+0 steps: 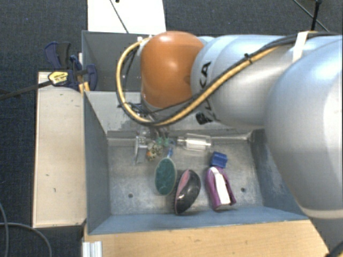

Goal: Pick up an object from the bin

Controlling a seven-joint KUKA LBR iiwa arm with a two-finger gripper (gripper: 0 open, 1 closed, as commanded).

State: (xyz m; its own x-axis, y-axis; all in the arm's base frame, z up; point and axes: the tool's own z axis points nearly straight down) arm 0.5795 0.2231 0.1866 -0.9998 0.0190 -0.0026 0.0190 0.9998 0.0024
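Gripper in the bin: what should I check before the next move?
1. Position: the gripper is inside the bin, low near its back wall: ok.
2. Target settled: cannot tell; the green oval thing lies nearest, just in front of it.
3. Target clear of neighbours: not ok; the dark mouse lies right beside the green oval thing, maybe touching.
4. Room between the gripper and the clear bottle beside it: cannot tell.
5. Right side: the purple pack and blue block lie out of the way: ok.
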